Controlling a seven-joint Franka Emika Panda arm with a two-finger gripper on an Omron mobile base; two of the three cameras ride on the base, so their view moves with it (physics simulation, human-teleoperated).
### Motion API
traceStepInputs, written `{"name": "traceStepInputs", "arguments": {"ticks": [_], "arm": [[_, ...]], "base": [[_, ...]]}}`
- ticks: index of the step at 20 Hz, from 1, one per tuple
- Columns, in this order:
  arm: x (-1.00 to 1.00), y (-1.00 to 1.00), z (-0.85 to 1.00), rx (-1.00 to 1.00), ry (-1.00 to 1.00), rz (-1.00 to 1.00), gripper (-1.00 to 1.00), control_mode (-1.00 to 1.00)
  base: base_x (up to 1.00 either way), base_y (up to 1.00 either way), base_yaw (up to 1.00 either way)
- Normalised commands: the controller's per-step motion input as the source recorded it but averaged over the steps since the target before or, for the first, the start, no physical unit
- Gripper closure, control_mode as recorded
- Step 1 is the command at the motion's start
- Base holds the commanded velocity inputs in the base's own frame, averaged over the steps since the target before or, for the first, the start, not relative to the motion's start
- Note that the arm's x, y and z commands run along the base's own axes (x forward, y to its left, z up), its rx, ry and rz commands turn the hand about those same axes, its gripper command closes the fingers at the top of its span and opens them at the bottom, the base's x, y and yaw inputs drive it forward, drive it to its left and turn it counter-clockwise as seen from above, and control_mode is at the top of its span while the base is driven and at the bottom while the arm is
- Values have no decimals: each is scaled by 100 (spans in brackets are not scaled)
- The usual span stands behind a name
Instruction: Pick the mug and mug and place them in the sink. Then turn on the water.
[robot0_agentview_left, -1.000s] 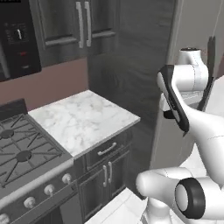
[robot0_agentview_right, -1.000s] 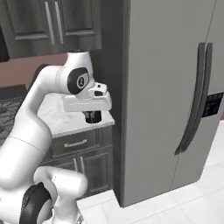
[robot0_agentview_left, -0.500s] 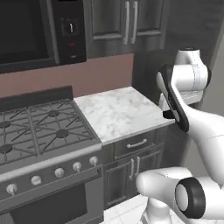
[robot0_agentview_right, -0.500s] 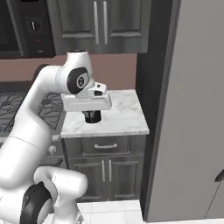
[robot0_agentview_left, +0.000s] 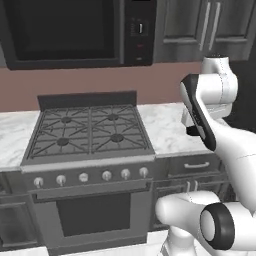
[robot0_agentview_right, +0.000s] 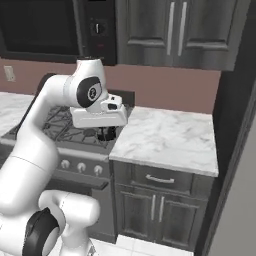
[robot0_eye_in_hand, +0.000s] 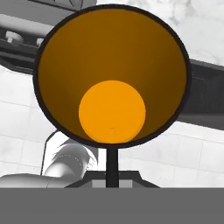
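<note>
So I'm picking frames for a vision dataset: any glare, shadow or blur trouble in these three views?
Left base view: sharp, flat even light, no glare on the stove. Right base view: soft, slightly blurred edges, and the mug is a dark blob in shade under the hand. Hand view: the mug looms huge; inside orange, floor bright, walls dim.

Dark cabinets (robot0_agentview_right: 175, 30), marble counter (robot0_agentview_right: 170, 137), stove (robot0_agentview_left: 90, 130)

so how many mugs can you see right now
1: the black mug, orange inside, is held in the shut jaws of the hand, seen from above in the hand view. Another may be out of sight.
</note>
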Motion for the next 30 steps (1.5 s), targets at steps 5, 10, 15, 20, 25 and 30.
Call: {"name": "traceStepInputs", "arguments": {"ticks": [5,10,15,20,25,30], "arm": [[0,0,0,0,0,0,100,100],[0,0,0,0,0,0,100,100],[0,0,0,0,0,0,100,100],[0,0,0,0,0,0,100,100],[0,0,0,0,0,0,100,100],[0,0,0,0,0,0,100,100]], "base": [[0,29,55],[0,30,54],[0,30,54],[2,32,54],[1,31,55],[7,31,53]]}}
